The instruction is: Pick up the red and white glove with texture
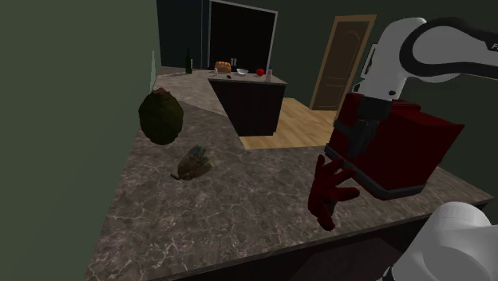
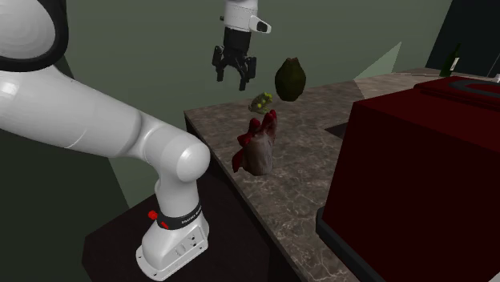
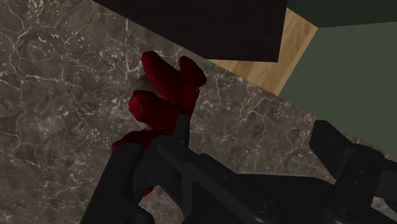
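Observation:
The glove (image 1: 330, 191) is dark red, with its fingers spread, and lies on the marbled counter (image 1: 223, 215) near the front edge. In the second exterior view the glove (image 2: 258, 144) has a paler brownish cuff. My gripper (image 2: 234, 78) hangs open well above the counter, over the glove, with nothing between its fingers. In the shoulder view the gripper (image 1: 357, 149) shows dark against the red box. From the wrist the gripper (image 3: 229, 143) is spread wide, and the glove (image 3: 164, 95) lies on the stone just beyond one finger (image 3: 127, 178).
A big dark red box (image 1: 411, 148) stands on the counter close beside the glove. Farther off lie a small green-yellow object (image 1: 194, 163) and a dark green rounded lump (image 1: 160, 116). A kitchen island (image 1: 249, 100) with a bottle and dishes stands behind, beyond a wooden floor (image 1: 299, 120).

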